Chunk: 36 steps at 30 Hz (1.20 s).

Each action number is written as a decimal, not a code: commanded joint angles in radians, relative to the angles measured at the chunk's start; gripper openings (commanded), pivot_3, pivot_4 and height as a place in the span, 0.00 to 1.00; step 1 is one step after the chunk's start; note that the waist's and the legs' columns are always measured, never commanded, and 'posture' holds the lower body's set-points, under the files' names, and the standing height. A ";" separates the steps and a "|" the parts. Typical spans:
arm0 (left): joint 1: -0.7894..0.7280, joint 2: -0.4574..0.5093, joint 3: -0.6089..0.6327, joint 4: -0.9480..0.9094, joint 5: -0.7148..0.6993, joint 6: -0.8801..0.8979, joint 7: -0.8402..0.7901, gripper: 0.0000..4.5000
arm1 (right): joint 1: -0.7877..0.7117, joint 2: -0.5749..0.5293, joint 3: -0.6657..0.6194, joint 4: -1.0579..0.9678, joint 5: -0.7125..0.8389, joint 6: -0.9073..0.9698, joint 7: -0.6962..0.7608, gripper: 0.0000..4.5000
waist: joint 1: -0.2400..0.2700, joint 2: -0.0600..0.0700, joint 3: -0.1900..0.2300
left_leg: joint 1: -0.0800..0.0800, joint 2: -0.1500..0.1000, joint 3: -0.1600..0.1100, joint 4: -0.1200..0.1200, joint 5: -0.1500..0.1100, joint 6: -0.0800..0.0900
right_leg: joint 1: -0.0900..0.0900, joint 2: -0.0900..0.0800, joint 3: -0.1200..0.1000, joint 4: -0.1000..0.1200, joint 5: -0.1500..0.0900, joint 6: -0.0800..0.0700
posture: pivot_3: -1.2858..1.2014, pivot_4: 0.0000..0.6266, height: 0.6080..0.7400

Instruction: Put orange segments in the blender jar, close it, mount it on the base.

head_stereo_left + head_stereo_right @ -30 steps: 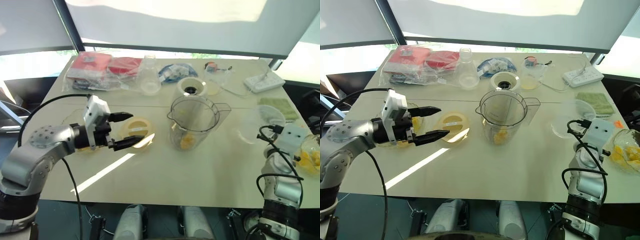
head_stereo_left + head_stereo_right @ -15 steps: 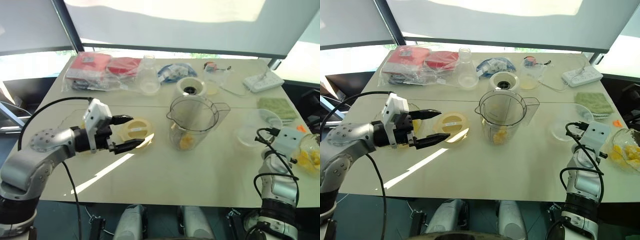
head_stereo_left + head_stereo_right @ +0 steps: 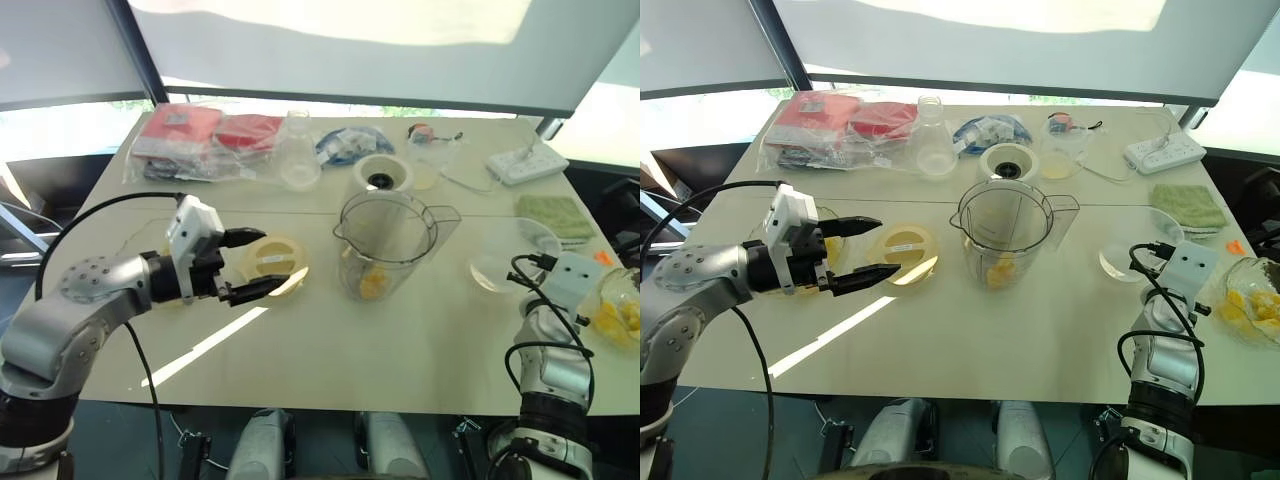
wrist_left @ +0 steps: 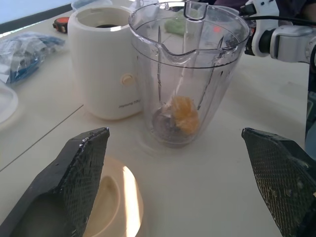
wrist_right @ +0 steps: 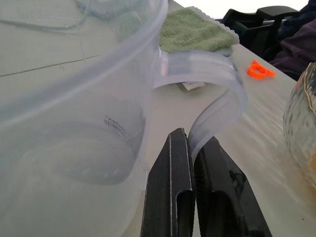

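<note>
Head view: the left hand [image 3: 268, 260] hovers open, its fingers spread above the yellow lid [image 3: 287, 270]. The lid lies on the tabletop [image 3: 350, 350] just left of the blender jar [image 3: 388, 245].

Left wrist view: orange segments [image 4: 183, 112] sit at the jar's bottom, with the base [image 4: 106, 59] just beyond. I'd drop the fingers astride the lid's rim, then lift it level.

Right wrist view: the right hand [image 5: 193, 140] is pinching a clear bowl's [image 5: 74, 123] handle.

Near table [image 3: 970, 340] strip bare, I can pass. Right of my left gripper [image 3: 890, 245]: blender jar [image 3: 1005, 235], base [image 3: 1008, 160] behind. Right edge: a clear handled bowl, glass bowl [image 3: 1255, 310].
</note>
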 commanded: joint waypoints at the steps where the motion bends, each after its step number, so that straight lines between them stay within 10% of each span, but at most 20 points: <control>1: -0.018 0.008 0.012 -0.019 -0.003 -0.008 -0.001 1.00 | -0.023 -0.003 0.002 -0.011 0.009 -0.026 -0.006 0.01 | 0.000 0.000 0.000 | 0.000 0.000 0.000 0.000 0.000 0.000 | 0.000 0.000 0.000 0.000 0.000 0.000 | 0.52 0.24 1.00; 18: -0.020 0.009 0.008 -0.009 0.004 -0.012 -0.015 1.00 | -0.034 0.016 0.001 0.021 0.036 -0.015 -0.039 0.01 | 0.000 0.000 0.000 | 0.000 0.000 0.000 0.000 0.000 0.000 | 0.000 0.000 0.000 0.000 0.000 0.000 | 0.52 0.24 1.00; 28: -0.017 0.009 0.005 -0.005 0.010 -0.015 -0.015 1.00 | -0.009 0.005 0.012 0.014 0.017 -0.001 -0.060 0.99 | -0.004 0.000 0.000 | 0.000 0.000 0.000 0.000 0.000 0.000 | 0.000 0.000 0.000 0.000 0.000 0.000 | 0.52 0.24 1.00; 36: -0.028 -0.002 -0.013 0.019 0.032 -0.030 -0.031 1.00 | 0.090 0.017 0.025 -0.142 0.006 0.054 -0.065 0.99 | 0.003 0.000 0.000 | 0.000 0.000 0.000 0.000 0.000 0.000 | 0.000 0.000 0.000 -0.001 0.000 0.000 | 0.52 0.24 1.00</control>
